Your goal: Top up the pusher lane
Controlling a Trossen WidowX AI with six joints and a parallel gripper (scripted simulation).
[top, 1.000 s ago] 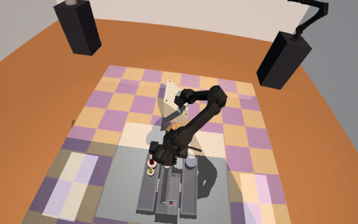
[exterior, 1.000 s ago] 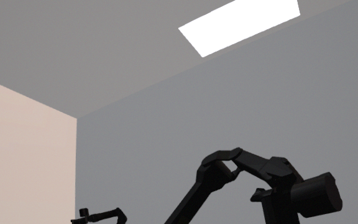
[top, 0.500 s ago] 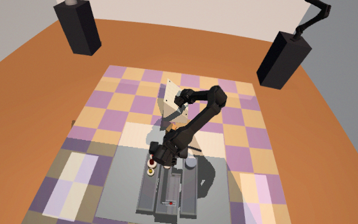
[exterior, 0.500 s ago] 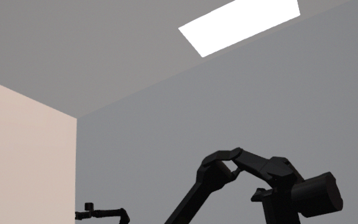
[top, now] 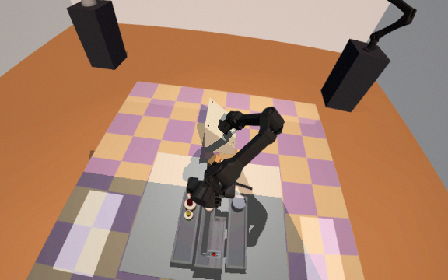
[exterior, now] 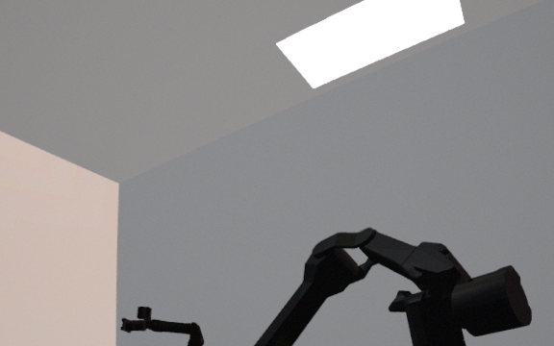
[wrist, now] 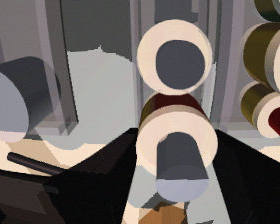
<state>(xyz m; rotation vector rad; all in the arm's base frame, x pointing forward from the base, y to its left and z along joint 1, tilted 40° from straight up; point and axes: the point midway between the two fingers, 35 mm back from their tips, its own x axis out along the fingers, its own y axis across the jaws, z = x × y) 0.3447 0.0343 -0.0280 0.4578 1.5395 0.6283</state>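
Note:
My gripper (wrist: 173, 135) is shut on a jar (wrist: 150, 141) with a cream top, grey knob and dark red-brown body, at the front end of the sprung middle lane (top: 204, 257). A like jar (wrist: 149, 60) with a cream rim and dark grey top stands right behind it in the lane; the two look in contact. A small red marker (top: 213, 254) shows on a crossbar at the lane's far end. The arm hides most of the jars in the top view. The pusher plate, the front stop and whether the held jar touches the lane floor cannot be made out.
The lane beside it holds jars with a dark red knob (top: 190, 202) and a yellow knob (top: 188, 214). The other side lane holds a blue-grey cylinder (top: 238, 203) (wrist: 8, 107). A black rod (top: 243, 186) (wrist: 31, 163) and an orange block (wrist: 163, 215) are near the lane fronts.

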